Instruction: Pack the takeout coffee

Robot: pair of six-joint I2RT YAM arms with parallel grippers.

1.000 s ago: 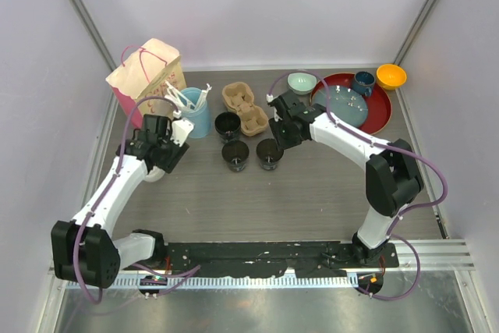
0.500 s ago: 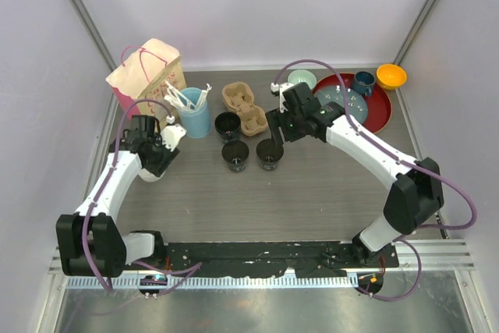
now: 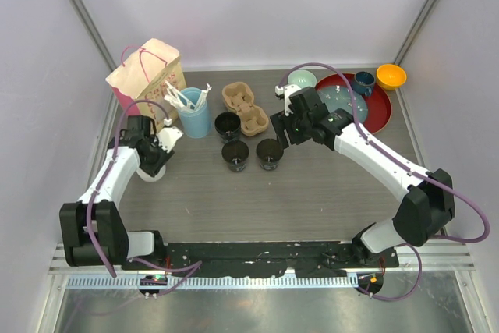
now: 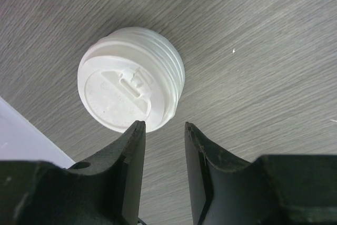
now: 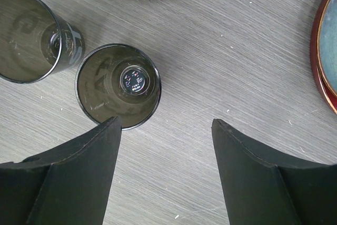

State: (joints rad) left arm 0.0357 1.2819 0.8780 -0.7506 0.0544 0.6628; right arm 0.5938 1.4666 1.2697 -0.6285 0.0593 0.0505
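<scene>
Takeout coffee cups are standing lidless near the middle of the overhead frame: one black cup is sitting just left of the cardboard carrier, while a second cup and a third cup are sitting side by side below it on the grey bench. Their lids are lying apart from them, as a stack of white lids in the upper left of the left wrist frame, sip face turned up toward the camera. The left claw is hanging over the stack's lower edge with its fingers parted by only a narrow gap and nothing between them; whether the tips are touching the lids cannot be told. The right claw is spreading wide and gripping nothing, its left finger sitting at the rim of the third cup, whose bare bottom is showing. A red tray is edging in at the right of that frame.
</scene>
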